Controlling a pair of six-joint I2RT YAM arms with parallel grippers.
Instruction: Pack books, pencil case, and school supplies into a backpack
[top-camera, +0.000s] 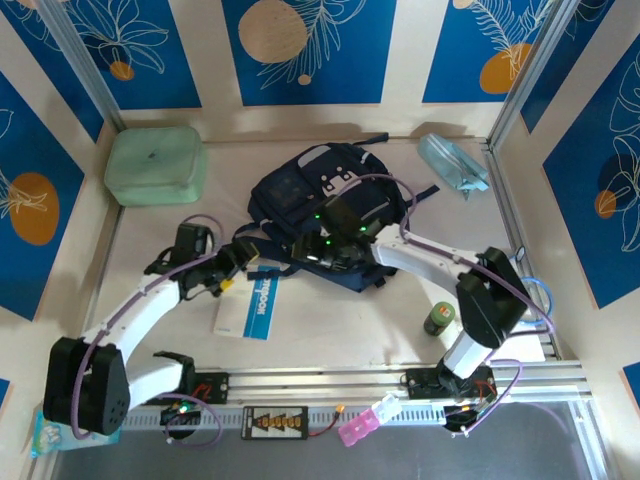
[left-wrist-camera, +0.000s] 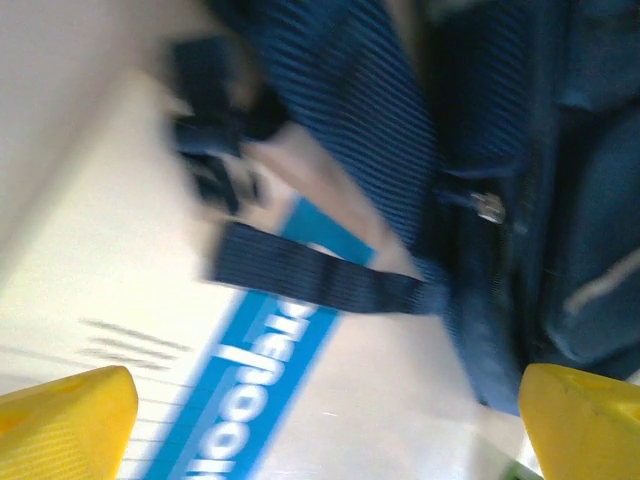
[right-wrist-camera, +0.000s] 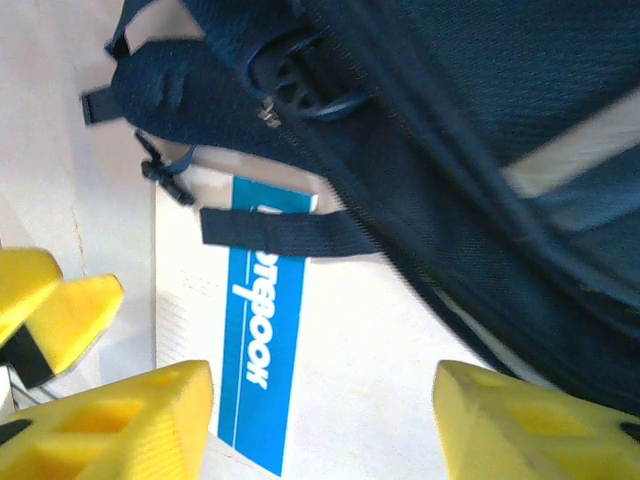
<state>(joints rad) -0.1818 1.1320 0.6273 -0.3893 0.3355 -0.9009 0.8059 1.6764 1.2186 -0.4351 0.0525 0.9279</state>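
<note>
The navy backpack lies flat mid-table, with its zipper and straps close up in the left wrist view and the right wrist view. Half under its near edge lies a white notebook with a blue band. My left gripper hangs open over the notebook beside a loose strap. Above the notebook at the backpack's edge, my right gripper is open with nothing between its fingers. The pale-blue pencil case lies at the back right. Any other books are out of view.
A mint-green boxy case stands at the back left. A small green can stands by the right arm's base. The left gripper's yellow fingers show close beside the right gripper. Walls enclose the table on three sides.
</note>
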